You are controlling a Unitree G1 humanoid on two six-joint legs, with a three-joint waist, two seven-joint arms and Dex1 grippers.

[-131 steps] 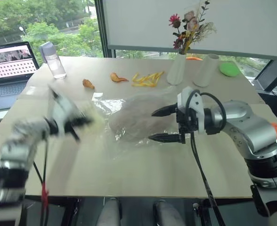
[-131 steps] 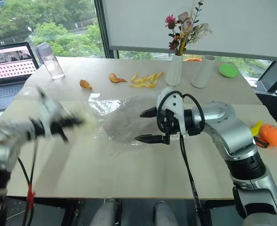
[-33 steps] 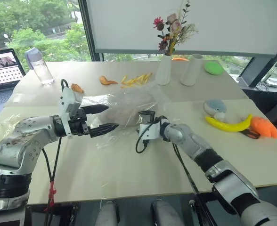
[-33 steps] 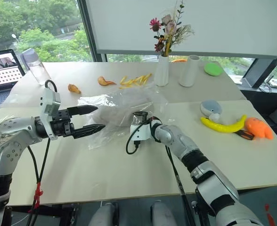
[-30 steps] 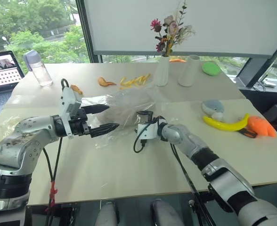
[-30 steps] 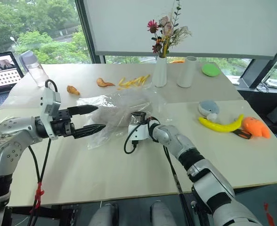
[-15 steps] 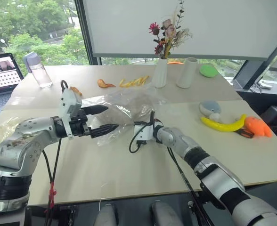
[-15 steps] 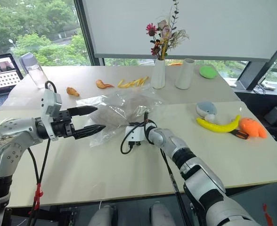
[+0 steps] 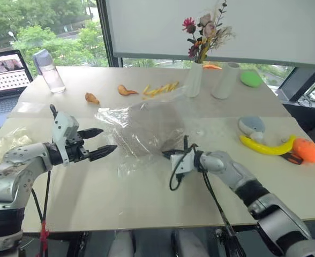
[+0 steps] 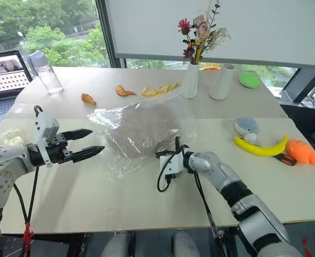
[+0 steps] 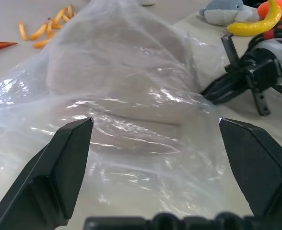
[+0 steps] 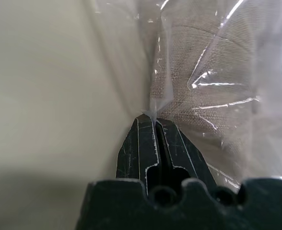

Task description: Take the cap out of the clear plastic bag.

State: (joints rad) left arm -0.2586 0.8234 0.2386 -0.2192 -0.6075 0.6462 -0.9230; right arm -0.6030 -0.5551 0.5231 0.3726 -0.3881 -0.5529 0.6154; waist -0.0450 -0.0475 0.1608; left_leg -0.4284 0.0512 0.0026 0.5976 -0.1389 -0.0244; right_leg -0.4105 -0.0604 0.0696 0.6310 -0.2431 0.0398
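We see the cap (image 10: 139,131) sitting inside the clear plastic bag (image 10: 126,160) mid-table (image 10: 120,203); the right gripper (image 12: 151,120) pinches the bag's film at the near right edge, while the left gripper (image 10: 94,142) hovers spread wide beside its left side, holding nothing.

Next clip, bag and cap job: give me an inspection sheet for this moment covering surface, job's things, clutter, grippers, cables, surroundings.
Surface: pale table.
Job's things: cap inside the clear plastic bag, mid-table.
Clutter: water bottle, fries, two fried pieces, white vase with flowers, white cup, green item, whale toy, banana, orange toy.
Grippers: left gripper open, beside the bag's edge; right gripper shut on a pinch of bag film.
Cables: black cable looped at the right wrist; one hanging from the left arm.
Surroundings: laptop, window, trees outside.
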